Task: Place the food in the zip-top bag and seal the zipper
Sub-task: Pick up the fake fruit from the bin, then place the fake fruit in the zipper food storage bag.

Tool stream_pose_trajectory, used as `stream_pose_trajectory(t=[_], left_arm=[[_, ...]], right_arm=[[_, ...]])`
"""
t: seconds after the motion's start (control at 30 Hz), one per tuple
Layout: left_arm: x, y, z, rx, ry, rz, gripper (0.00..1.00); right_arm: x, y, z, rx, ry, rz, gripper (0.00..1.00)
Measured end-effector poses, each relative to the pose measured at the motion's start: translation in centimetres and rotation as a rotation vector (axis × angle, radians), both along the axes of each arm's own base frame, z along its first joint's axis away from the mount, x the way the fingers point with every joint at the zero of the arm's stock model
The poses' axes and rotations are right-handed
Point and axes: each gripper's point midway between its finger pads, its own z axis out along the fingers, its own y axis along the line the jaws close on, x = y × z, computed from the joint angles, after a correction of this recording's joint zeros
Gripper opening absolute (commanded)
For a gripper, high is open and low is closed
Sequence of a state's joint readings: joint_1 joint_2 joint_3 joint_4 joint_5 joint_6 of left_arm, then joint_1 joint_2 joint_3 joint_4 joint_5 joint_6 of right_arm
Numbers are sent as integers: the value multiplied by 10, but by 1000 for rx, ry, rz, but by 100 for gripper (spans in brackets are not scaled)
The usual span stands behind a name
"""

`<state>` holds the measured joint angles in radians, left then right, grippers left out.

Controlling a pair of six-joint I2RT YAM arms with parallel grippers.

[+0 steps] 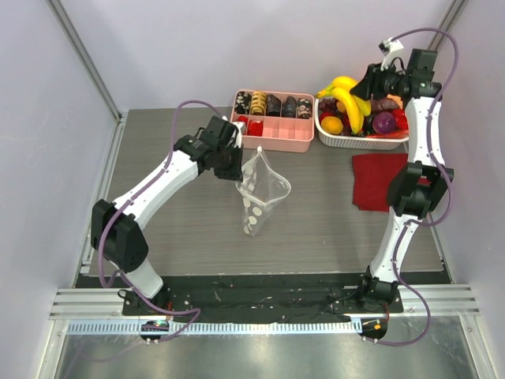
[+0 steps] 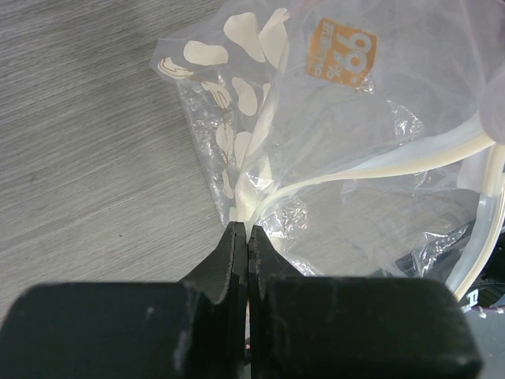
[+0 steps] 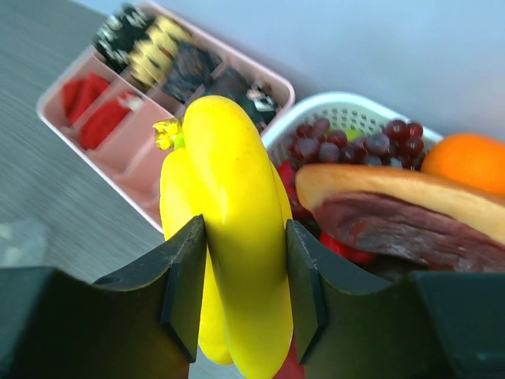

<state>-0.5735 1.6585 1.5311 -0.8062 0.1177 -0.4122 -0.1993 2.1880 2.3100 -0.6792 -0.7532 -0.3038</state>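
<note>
Currently the left gripper [image 2: 247, 230] is clenched on the edge of the zip-top bag [image 2: 339, 150], which spreads ahead of its fingertips. The right gripper [image 3: 245, 241] grasps the banana bunch [image 3: 225, 158], with the white basket [image 3: 341, 107] just beyond.

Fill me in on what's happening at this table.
The left gripper has its fingers shut on an edge of the zip-top bag, holding it up with the mouth gaping. The right gripper is clamped on the yellow banana bunch above the white basket of toy food at the far right. No food shows inside the bag yet, and the zipper is unsealed.
</note>
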Motion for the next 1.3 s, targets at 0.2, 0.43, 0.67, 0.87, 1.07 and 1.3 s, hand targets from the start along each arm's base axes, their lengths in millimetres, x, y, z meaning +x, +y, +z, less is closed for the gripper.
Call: stream_pose_trajectory(t=[0.2, 0.43, 0.67, 0.87, 1.07, 1.3], left_arm=[[-6, 1, 2, -13, 3, -8, 0], [-10, 8, 14, -82, -16, 31, 0], [-5, 10, 18, -189, 39, 104, 0], [-4, 11, 14, -208, 64, 147, 0], [-3, 10, 15, -222, 72, 172, 0], [2, 18, 14, -198, 55, 234, 0]], right_arm=[[-34, 16, 87, 111, -87, -28, 1], [-111, 49, 176, 362, -124, -49, 1], [-182, 133, 190, 606, -26, 54, 1], [-235, 229, 129, 593, 239, 208, 1], [-265, 255, 95, 554, 423, 183, 1], [-279, 247, 54, 452, 595, 16, 1]])
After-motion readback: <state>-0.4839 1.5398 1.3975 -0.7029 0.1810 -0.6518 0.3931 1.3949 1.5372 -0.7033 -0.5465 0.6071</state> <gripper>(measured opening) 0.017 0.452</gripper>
